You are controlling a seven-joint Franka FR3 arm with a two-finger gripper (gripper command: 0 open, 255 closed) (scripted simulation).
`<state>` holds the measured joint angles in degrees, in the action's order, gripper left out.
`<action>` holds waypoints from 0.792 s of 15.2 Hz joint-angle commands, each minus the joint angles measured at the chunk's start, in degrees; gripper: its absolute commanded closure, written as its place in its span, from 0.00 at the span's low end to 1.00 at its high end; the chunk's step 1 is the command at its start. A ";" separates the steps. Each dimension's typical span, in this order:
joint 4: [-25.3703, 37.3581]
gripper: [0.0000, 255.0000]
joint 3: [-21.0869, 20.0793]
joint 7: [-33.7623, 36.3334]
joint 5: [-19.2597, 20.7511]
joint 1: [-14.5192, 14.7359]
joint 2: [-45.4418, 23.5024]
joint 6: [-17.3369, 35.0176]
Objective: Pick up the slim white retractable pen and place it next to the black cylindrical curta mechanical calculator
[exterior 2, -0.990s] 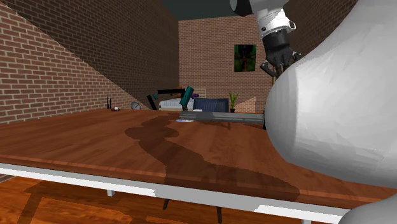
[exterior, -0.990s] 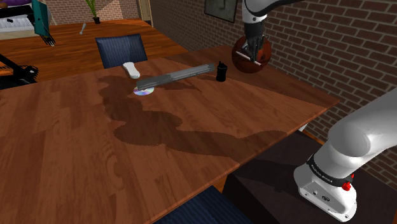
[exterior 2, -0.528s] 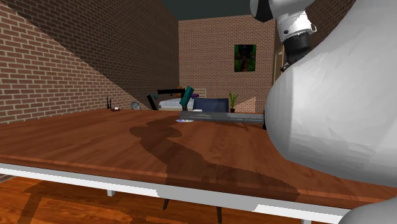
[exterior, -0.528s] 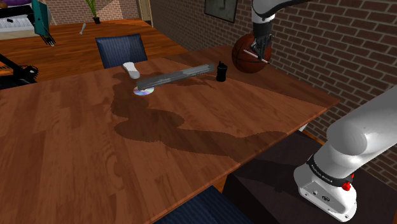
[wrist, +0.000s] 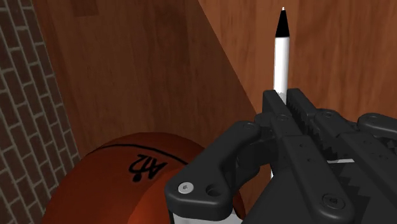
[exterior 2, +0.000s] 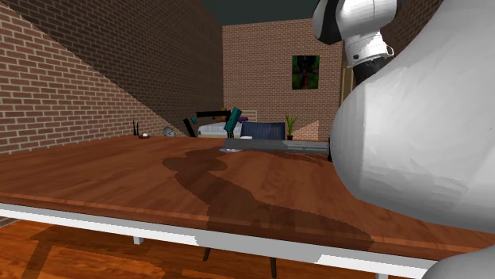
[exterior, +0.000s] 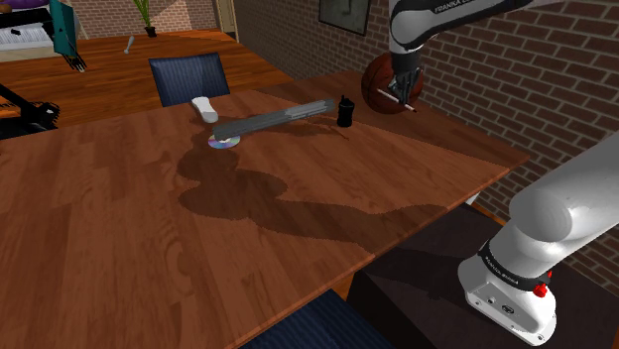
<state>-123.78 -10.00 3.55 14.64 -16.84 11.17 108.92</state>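
**Shoulder view.** The black calculator [exterior: 345,111] stands upright on the wooden table [exterior: 149,248], toward its far side. To the calculator's right in this view, and somewhat above it, the gripper [exterior: 402,90] hangs from the white arm [exterior: 436,20]. It is clamped on the slim white pen [exterior: 409,103], which lies crosswise in the fingers and off the table. Pen and calculator are near each other but apart. An orange-brown basketball [exterior: 377,81] sits just behind the gripper, on the side away from the calculator. A long grey bar [exterior: 275,119] runs from just beside the calculator toward the view's left. Farther from the calculator, past the bar, lie a shiny disc [exterior: 222,143] and a white remote [exterior: 205,108]. A blue chair [exterior: 188,77] stands behind them.

**Second exterior view.** A big white link of the arm [exterior 2: 420,119] covers the view's right side. The grey bar [exterior 2: 278,147] runs along the far part of the table [exterior 2: 119,174] up to that link. The disc [exterior 2: 230,150] lies at the bar's other end.

**Wrist view.** The black fingers [wrist: 299,111] are closed tight on the pen [wrist: 279,57]. Its white barrel sticks out beyond them and ends in a black tip (pointed, like a cone). The basketball [wrist: 127,178] sits close beside the gripper [wrist: 284,100], with black lettering on it. Beyond lie the table's wood [wrist: 159,63] and a brick wall [wrist: 32,95].
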 commanded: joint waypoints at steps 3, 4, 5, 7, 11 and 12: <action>-2.37 1.00 -0.02 0.90 0.44 -0.06 -0.78 3.04; -2.90 1.00 -0.03 1.13 0.56 -0.08 -1.02 3.78; -3.42 1.00 -0.04 1.37 0.69 -0.10 -1.27 4.51; -4.42 1.00 -0.05 1.85 0.98 -0.14 -1.81 5.98; -6.29 1.00 -0.09 2.88 1.63 -0.24 -3.03 8.92; -6.72 1.00 -0.10 3.15 1.81 -0.27 -3.37 9.65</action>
<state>-129.97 -10.04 6.35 16.31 -17.14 8.01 117.86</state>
